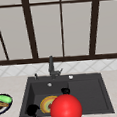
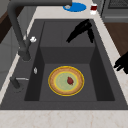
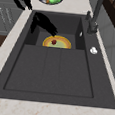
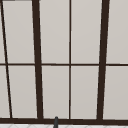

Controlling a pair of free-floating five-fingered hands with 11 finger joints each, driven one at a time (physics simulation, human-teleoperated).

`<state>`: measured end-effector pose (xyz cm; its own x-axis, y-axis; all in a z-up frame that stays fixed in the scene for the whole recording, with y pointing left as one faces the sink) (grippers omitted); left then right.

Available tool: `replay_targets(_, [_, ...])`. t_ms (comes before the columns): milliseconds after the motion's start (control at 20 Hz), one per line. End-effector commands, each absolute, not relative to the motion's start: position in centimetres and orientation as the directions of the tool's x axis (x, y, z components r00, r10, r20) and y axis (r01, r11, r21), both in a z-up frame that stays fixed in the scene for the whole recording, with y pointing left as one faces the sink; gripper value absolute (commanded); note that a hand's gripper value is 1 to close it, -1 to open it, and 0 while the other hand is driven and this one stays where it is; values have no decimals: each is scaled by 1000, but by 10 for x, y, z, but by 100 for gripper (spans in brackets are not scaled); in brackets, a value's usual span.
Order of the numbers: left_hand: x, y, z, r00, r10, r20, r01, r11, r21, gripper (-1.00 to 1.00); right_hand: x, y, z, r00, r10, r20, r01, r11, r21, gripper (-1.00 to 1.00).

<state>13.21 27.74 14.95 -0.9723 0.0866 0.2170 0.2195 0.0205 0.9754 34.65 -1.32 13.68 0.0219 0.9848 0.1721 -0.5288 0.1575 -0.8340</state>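
Note:
A yellow and orange plate (image 2: 60, 87) lies on the floor of the sink's left basin (image 2: 42, 77), with a small red piece (image 2: 70, 80) at its middle. My right hand (image 2: 80, 31) hovers over the sink near the step to the shallow right part, open, its straight fingers slanting down toward the plate (image 3: 61, 43). In the right side view the right hand (image 3: 44, 23) hangs just short of the plate's rim. My left hand (image 1: 32, 110) floats by the sink's front left corner, fingers loosely bent, holding nothing. A large red ball (image 1: 66, 109) covers the plate's right side in the front view.
A dark faucet (image 1: 51, 66) stands behind the sink, with a small white knob (image 1: 70, 76) to its right. A plate of green and brown food (image 1: 4, 102) sits on the left counter. A blue plate (image 2: 75, 7) and a red cup (image 2: 93, 7) sit on the right counter.

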Motion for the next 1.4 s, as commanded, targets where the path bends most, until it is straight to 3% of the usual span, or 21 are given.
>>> replay_targets(0, [132,277,149,-972,87,217,220,20,975,0,342,-36,154,13,979,203,-523,180,-833,-100])
replay_targets(1350, [132,277,149,-972,87,217,220,20,975,0,243,-189,190,-12,954,299,-513,251,-821,-100])
